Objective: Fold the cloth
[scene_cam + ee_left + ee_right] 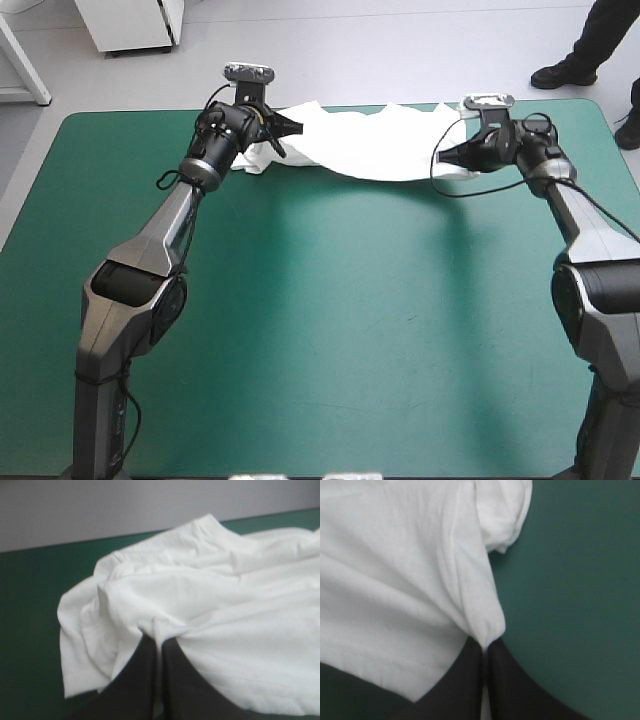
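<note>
T-shirt point(360, 140): white, slung in a wrinkled band between both pincers, at 12 o'clock on the bench point(330, 320), close to its far edge.
Left pincer point(292, 127): 11 o'clock, black fingers nearly together, clamping a gathered fold of the shirt; loose cloth bunched just beside it.
Right pincer point(447, 155): 1 o'clock, fingers pinched on a tuck of cloth near the hem.
Cover: teal-green.
</note>
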